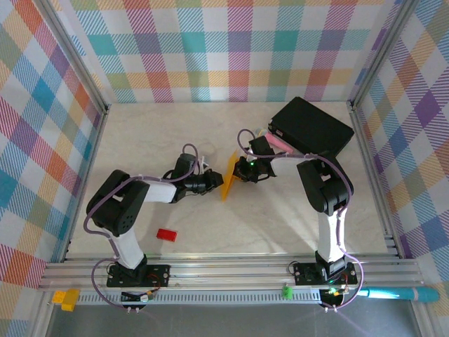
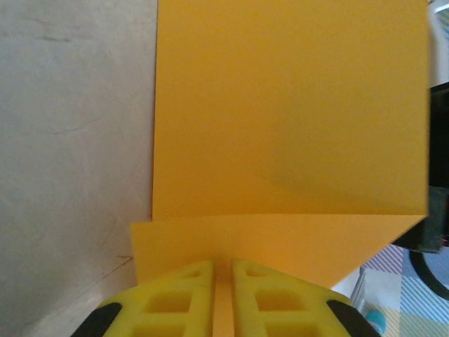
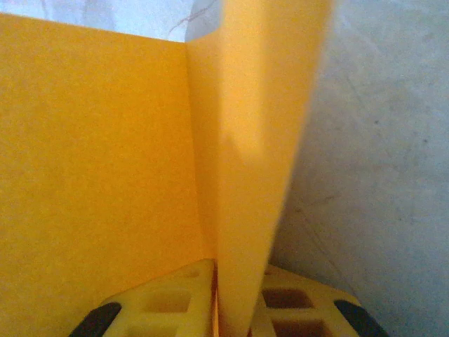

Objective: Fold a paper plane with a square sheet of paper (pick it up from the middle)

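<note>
Left gripper (image 2: 223, 272) is clenched on one edge of the folded orange-yellow paper sheet (image 2: 280, 126), its yellow fingers (image 2: 175, 295) pressed against it. Right gripper (image 3: 237, 275) pinches the sheet from the opposite side. We note the sheet standing upright at mid-table between both arms, near the black box (image 1: 312, 126). A small red block (image 1: 166, 235) lies well apart.
</note>
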`<state>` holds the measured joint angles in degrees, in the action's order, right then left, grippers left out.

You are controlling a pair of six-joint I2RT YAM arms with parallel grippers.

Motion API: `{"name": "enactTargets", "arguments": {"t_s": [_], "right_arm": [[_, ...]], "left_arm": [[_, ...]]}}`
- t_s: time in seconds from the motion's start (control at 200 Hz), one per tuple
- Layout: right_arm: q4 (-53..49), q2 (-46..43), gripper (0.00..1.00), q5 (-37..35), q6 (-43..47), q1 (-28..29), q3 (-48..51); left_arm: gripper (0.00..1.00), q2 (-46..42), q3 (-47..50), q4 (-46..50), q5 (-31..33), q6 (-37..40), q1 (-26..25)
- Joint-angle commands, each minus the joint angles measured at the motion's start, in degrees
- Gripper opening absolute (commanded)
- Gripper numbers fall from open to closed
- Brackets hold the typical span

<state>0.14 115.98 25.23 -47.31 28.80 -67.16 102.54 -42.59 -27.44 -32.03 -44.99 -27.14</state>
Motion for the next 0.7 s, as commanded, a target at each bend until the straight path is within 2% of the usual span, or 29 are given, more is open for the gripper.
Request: {"name": "enactTargets", "arguments": {"t_s": [0.0, 0.17, 0.47, 0.695], "right_arm": [[1.1, -0.1, 0.17, 1.5, 0.6, -0.6, 1.0], [1.7, -0.9, 0.21, 1.7, 0.4, -0.9, 2.0], [1.7, -4.1, 0.32, 1.7, -0.1, -2.1, 4.6], [1.2, -7.9, 0.37, 1.1, 0.4, -3.8, 7.9]], "left_arm": [[0.11, 2.6, -2.3, -1.8, -1.3, -0.8, -0.2], [0.07, 5.2, -3.9, -1.6, -2.2, -1.1, -0.8], [0.07, 6.6, -4.6, 1.1, -2.2, 0.0, -1.7], [0.09, 7.2, -6.2, 3.8, -1.3, 1.3, -2.1]]}}
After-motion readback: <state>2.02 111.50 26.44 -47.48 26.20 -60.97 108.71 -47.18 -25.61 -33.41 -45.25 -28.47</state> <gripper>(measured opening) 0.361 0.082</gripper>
